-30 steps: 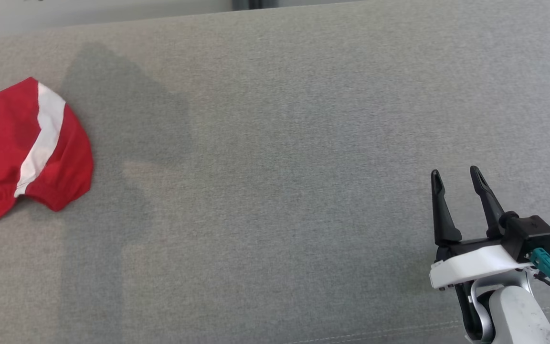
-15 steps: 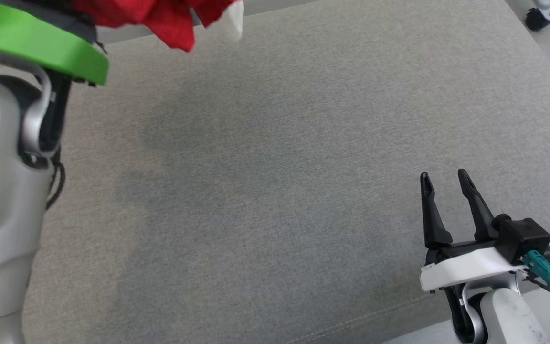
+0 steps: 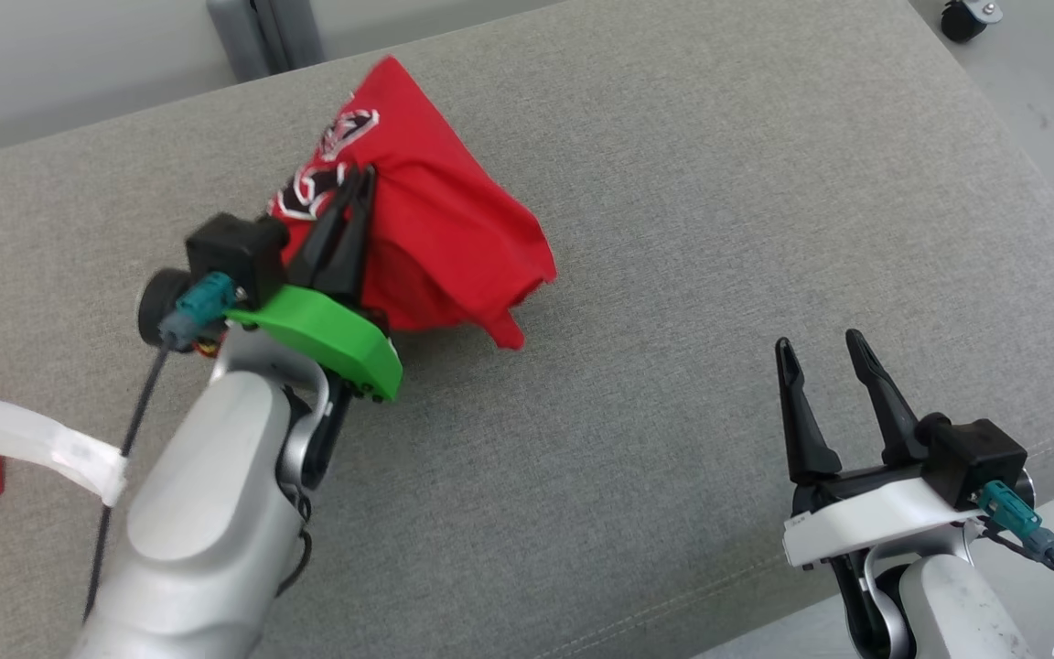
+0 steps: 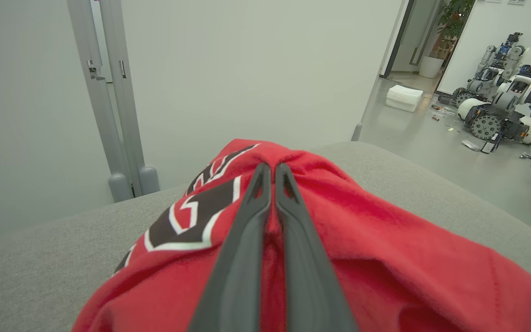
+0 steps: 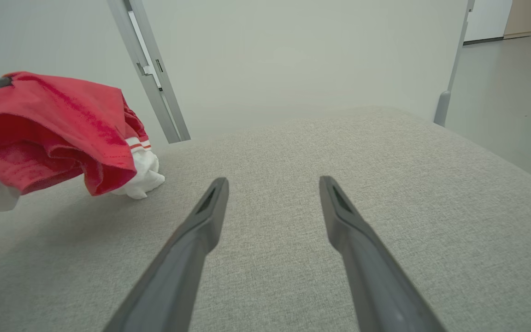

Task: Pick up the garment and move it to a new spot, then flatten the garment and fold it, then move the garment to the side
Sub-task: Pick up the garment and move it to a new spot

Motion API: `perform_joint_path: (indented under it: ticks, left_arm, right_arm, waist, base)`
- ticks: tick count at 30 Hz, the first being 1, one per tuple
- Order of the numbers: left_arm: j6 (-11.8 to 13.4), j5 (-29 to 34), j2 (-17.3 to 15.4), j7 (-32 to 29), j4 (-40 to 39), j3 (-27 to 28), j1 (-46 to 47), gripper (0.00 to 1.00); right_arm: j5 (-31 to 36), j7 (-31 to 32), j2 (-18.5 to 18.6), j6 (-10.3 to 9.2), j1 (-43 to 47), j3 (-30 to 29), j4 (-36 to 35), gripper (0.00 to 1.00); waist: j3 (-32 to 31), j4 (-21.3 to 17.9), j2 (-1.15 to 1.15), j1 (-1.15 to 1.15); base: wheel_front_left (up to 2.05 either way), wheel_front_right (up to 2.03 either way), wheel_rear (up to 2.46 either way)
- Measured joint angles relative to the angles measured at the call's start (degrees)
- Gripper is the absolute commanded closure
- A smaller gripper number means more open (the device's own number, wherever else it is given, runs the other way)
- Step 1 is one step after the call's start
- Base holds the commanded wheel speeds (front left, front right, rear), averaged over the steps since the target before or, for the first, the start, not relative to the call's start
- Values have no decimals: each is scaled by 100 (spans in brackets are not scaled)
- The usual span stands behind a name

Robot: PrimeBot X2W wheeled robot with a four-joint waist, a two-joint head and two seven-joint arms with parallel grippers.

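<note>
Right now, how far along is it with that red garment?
Pickup looks done: the left gripper is shut on the red garment, bunched over the grey cushion. The move is in hand. Flattening, folding and setting aside remain; the right gripper is open and empty.

No lettering on the garment point(image 3: 454, 247) can be read.

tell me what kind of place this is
Probably a robotics lab or test room: other robots parked on a bare floor, plain partition walls, and a grey cushion used as a workbench.

Gray cushion point(image 3: 692, 275) w/ red garment point(image 3: 454, 238)
</note>
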State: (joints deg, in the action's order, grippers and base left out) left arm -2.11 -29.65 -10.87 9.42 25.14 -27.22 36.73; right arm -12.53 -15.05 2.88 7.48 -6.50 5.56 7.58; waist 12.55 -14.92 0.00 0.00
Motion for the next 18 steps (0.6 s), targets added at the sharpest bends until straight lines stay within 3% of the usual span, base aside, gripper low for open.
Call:
perform_joint_path:
  ticks: [5,6,7,8,14,18]
  left_arm:
    - [-111,-8,257,216,694,-214,-268,100]
    - [-154,-5,300,247,824,-281,-289,84]
    - [-193,4,334,283,936,-343,-300,53]
    - [-202,7,368,314,1016,-375,-300,0]
    - [-247,73,487,530,1122,-282,-259,0]
    - [-108,163,427,561,795,103,-280,0]
  right_arm:
    - [-8,0,0,0,1,34,26,0]
    - [-13,0,2,0,1,41,37,0]
    - [-15,0,0,0,2,47,45,0]
    - [-15,0,0,1,2,56,53,0]
    - [-1,0,-1,0,47,82,119,0]
    - [31,0,-1,0,111,64,141,0]
  waist:
    - [-13,-24,0,0]
    - [-17,-14,0,0]
    - [-25,0,0,0]
    - [-35,13,0,0]
    - [-205,163,0,0]
    - [-348,324,0,0]
  base:
    - [0,0,0]
    - [0,0,0]
    - [0,0,0]
    - [0,0,0]
    - [0,0,0]
    - [0,0,0]
